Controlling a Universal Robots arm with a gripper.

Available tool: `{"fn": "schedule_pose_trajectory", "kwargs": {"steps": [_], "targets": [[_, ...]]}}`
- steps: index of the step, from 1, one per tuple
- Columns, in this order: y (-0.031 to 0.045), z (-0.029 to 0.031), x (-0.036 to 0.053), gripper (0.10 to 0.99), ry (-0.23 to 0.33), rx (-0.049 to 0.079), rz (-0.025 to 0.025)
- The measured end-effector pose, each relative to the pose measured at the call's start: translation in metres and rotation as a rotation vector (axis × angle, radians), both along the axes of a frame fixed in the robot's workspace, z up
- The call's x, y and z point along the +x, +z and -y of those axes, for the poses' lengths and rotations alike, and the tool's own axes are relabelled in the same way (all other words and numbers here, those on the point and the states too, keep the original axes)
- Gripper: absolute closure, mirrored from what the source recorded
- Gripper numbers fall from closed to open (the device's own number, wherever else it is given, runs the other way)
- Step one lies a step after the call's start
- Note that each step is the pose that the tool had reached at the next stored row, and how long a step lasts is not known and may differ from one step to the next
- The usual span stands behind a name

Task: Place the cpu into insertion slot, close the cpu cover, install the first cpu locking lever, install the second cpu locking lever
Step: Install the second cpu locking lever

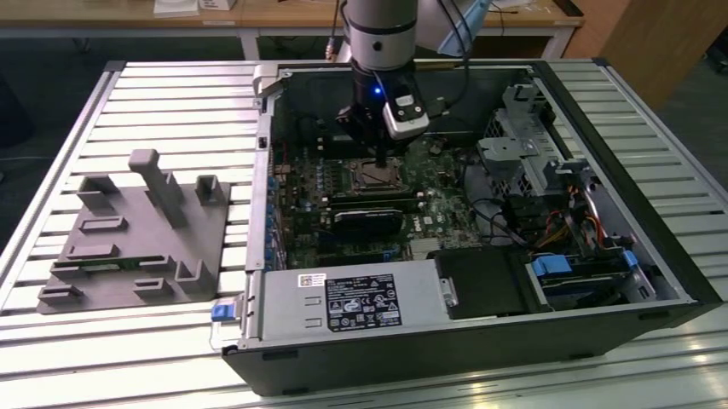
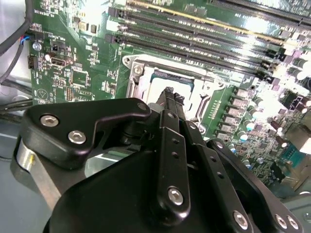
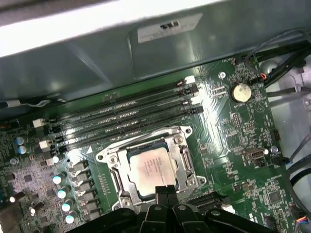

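Green motherboard (image 3: pixel 228 145) inside open case, jaws pressed together above the cpu (image 3: pixel 151 168), cpu cover (image 3: pixel 182 158) down

Slatted metal table (image 1: pixel 170 94); wooden bench (image 1: pixel 285 17) behind.

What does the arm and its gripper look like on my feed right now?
The arm is silver-grey with black cables running beside it and a small blue light at the wrist. The gripper is matt black, built of linked bars fixed with silver screws, tapering to narrow fingers.

Cpu (image 3: pixel 151 167) seated in socket, cpu cover (image 3: pixel 182 158) closed around it; gripper (image 3: pixel 166 190) fingertips together at socket edge.
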State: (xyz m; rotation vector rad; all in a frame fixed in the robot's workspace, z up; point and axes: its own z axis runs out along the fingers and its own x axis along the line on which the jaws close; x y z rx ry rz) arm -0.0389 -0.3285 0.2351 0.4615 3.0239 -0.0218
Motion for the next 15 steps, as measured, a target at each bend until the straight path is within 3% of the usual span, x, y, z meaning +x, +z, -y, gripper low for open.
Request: {"fn": "schedule_pose_trajectory", "kwargs": {"steps": [11,15], "targets": [[-0.0002,0.0231,0.0000,0.980,0.000,0.002,0.0001],[-0.0012,0.0281,-0.0012,0.980,0.005,0.005,0.0001]]}}
